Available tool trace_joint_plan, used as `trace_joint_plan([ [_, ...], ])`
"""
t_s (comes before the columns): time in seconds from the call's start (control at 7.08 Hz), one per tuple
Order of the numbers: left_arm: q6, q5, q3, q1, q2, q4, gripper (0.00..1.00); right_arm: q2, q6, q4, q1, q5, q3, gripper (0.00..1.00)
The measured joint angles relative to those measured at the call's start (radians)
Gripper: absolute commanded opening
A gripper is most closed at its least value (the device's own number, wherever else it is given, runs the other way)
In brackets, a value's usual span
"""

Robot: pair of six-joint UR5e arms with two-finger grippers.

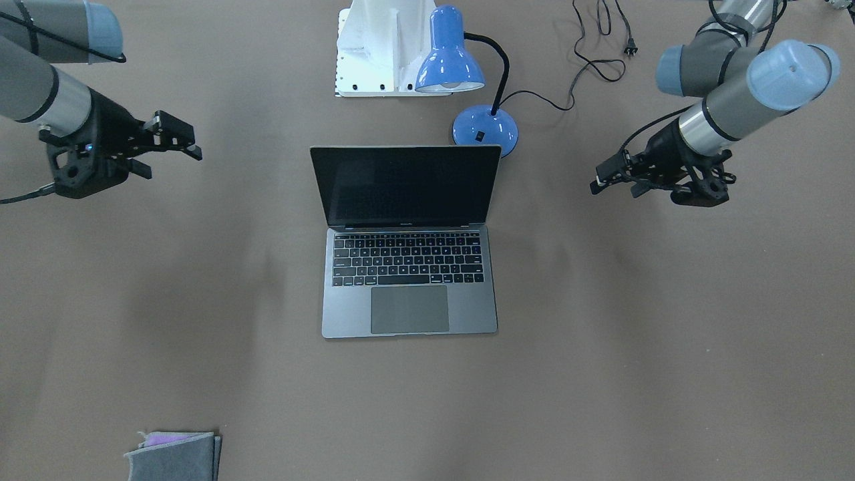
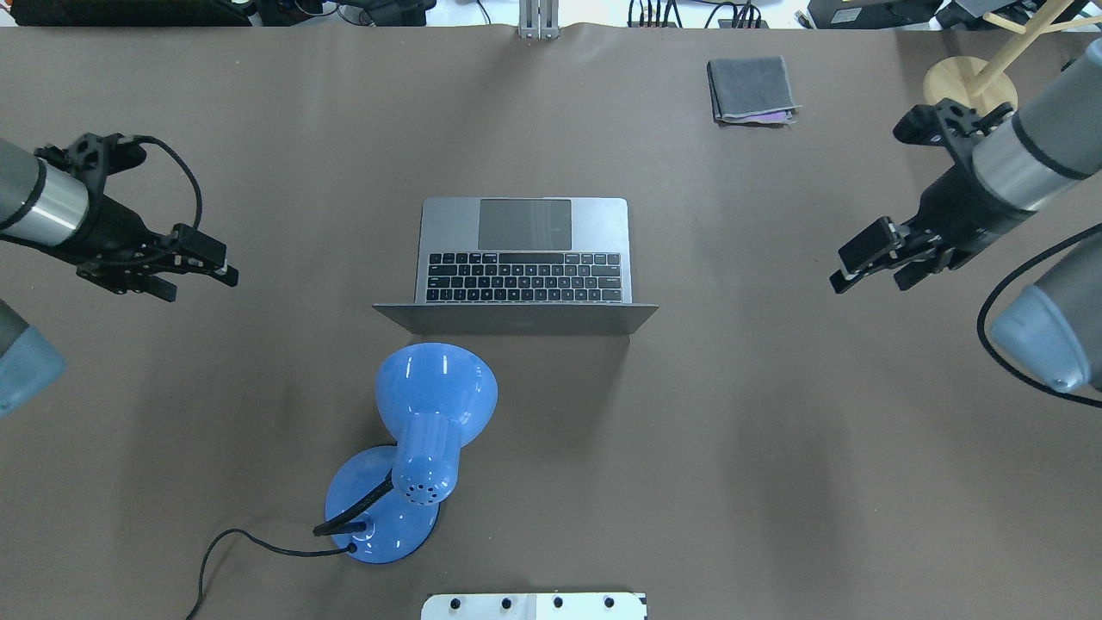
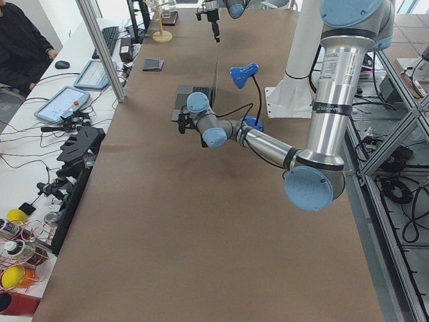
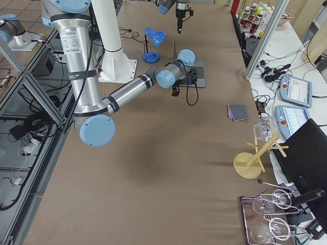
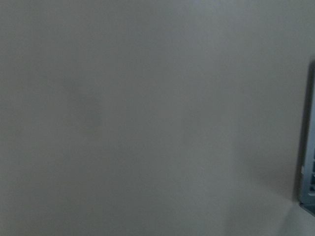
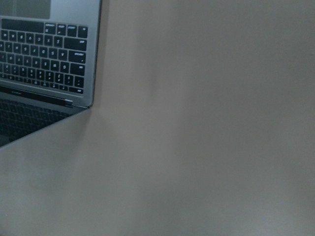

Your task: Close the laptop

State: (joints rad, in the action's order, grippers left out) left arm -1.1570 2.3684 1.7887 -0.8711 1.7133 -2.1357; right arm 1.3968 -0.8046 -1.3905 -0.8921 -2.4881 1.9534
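The laptop (image 1: 409,280) lies open in the middle of the brown table, its black screen (image 1: 406,184) upright and dark, the keyboard and trackpad facing away from the robot. In the overhead view (image 2: 525,250) the grey lid back (image 2: 516,319) faces the robot. My left gripper (image 2: 202,284) hovers open and empty well to the laptop's left; it also shows in the front-facing view (image 1: 613,190). My right gripper (image 2: 865,282) hovers open and empty well to the laptop's right, and shows in the front-facing view (image 1: 174,164). The right wrist view shows a laptop corner (image 6: 44,54).
A blue desk lamp (image 2: 435,405) stands just behind the lid on the robot's side, its cord (image 2: 250,542) trailing left. A folded grey cloth (image 2: 751,89) lies at the far right. A wooden stand (image 2: 968,82) is at the far right corner. The white robot base (image 1: 381,47) is behind the lamp.
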Motion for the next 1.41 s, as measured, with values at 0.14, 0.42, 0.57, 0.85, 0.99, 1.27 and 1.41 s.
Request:
trace_joint_plan([
  [0.14, -0.039, -0.017, 0.02, 0.052, 0.011, -0.006, 0.97, 0.009, -0.146, 0.137, 0.085, 0.039, -0.001, 0.98],
  [0.42, -0.146, -0.12, 0.052, 0.184, 0.037, -0.009, 0.91, 0.008, -0.286, 0.258, 0.211, 0.134, -0.003, 0.95],
  [0.57, -0.203, -0.167, 0.062, 0.246, 0.059, -0.009, 0.71, 0.002, -0.302, 0.271, 0.242, 0.158, -0.003, 0.78],
  [0.85, -0.301, -0.209, 0.067, 0.314, 0.11, -0.008, 0.1, -0.019, -0.31, 0.276, 0.269, 0.173, -0.003, 0.11],
  [0.99, -0.322, -0.211, 0.067, 0.323, 0.13, -0.006, 0.0, -0.038, -0.313, 0.276, 0.274, 0.177, -0.006, 0.0],
  [1.27, -0.357, -0.206, 0.059, 0.327, 0.172, -0.002, 0.0, -0.117, -0.413, 0.266, 0.283, 0.192, -0.025, 0.0],
  [1.41, -0.381, -0.202, 0.056, 0.327, 0.194, 0.0, 0.0, -0.163, -0.473, 0.263, 0.289, 0.205, -0.043, 0.0],
])
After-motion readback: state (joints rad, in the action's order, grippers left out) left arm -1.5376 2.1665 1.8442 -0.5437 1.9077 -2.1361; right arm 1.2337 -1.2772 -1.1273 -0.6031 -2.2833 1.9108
